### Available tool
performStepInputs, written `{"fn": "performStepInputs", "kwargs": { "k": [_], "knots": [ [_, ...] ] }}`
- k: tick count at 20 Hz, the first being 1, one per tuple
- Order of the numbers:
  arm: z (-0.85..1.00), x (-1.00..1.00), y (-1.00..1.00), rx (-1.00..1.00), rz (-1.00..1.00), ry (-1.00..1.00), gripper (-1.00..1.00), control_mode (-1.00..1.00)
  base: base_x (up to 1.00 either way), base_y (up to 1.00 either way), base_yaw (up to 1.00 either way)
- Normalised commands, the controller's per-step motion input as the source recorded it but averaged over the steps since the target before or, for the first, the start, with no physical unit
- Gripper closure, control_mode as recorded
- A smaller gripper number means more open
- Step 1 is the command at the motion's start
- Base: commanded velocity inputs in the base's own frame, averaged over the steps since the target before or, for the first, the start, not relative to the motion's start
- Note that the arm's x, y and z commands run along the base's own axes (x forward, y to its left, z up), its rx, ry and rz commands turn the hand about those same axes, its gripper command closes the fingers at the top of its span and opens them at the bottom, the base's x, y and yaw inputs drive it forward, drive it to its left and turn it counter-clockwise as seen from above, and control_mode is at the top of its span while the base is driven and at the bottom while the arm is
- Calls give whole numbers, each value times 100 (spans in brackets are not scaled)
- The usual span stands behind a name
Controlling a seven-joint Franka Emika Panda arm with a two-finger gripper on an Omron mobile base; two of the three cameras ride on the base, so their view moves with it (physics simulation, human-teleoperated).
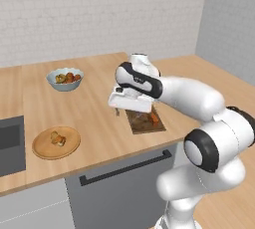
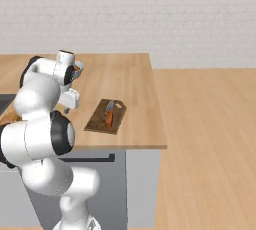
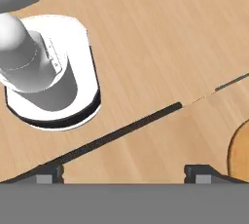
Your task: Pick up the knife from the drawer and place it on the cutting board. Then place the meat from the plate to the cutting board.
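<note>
My hand [image 3: 124,172] stands released, its two dark fingertips [image 3: 48,173] set wide apart with nothing between them, looking down at bare wood of the table [image 1: 94,106] and, at one edge of the hand view, a curved slice of the plate [image 3: 239,155]. In the left base view my hand [image 1: 119,109] hangs well above the table beside the far-left end of the cutting board [image 1: 141,126], not touching it. The knife [image 2: 110,115] lies flat on the cutting board [image 2: 97,122], orange-red handle toward the table's front edge and grey blade pointing toward the wall; from the left base view my wrist hides part of it, and only the handle [image 1: 155,118] shows clearly. The meat [image 1: 58,138] sits on the round wooden plate [image 1: 45,147], well to the left of the board and near the front edge of the table. Farther back on the table stands a pale blue-grey bowl [image 1: 65,84] with red and yellow pieces in it. Below the table's front edge there is a dark grey cabinet front with a black bar handle [image 1: 127,167].
</note>
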Motion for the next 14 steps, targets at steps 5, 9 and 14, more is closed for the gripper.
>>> {"fn": "performStepInputs", "kwargs": {
  "k": [5,9,14],
  "knots": [
    [-8,-87,100,9,6,20,-100,-100,0,0,0],
    [-1,-25,100,-6,2,-3,-100,-100,0,0,0],
    [-23,0,100,-15,2,-1,-100,-100,0,0,0]
  ]
}}
